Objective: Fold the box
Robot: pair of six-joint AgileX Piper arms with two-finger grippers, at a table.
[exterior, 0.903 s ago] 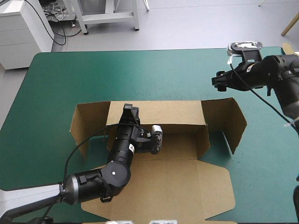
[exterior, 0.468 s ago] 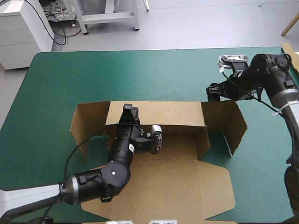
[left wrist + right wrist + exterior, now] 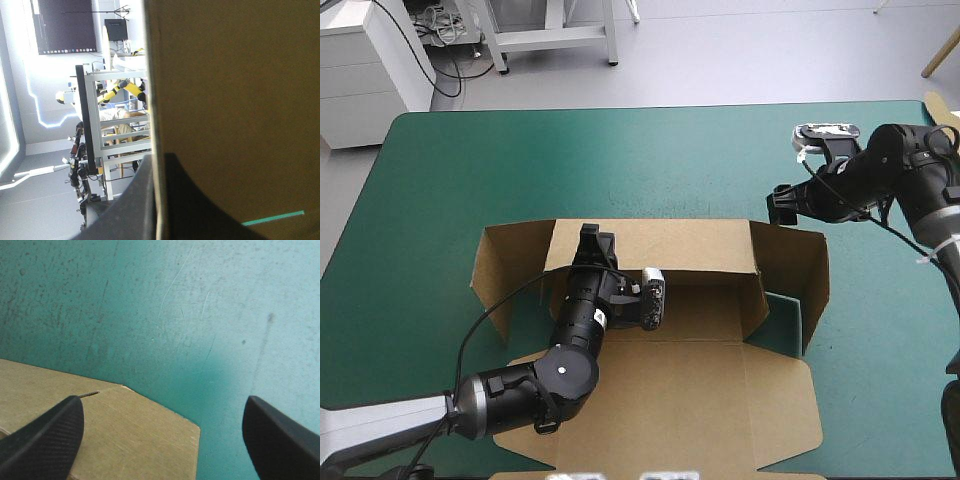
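The brown box (image 3: 670, 395) lies on the teal-green cover with its front lid flat and its back wall (image 3: 660, 243) raised. My left gripper (image 3: 592, 238) is shut on the top edge of that wall; in the left wrist view the board (image 3: 235, 100) runs between the black fingers (image 3: 132, 205) of the left gripper (image 3: 159, 162). The right side flap (image 3: 798, 275) stands nearly upright, and the left flap (image 3: 508, 265) leans outward. My right gripper (image 3: 782, 206) hangs open at the right flap's far top corner. The right wrist view shows that corner (image 3: 105, 440) between the spread fingers of the right gripper (image 3: 162, 405).
The far half of the teal-green cover (image 3: 620, 160) lies bare beyond the box. A pale wooden piece (image 3: 938, 104) shows at the table's far right corner. The lid's front edge reaches close to the table's near edge.
The right gripper has come in toward the box, and the right side flap has swung inward to stand steeper. The left arm has kept its hold on the back wall.
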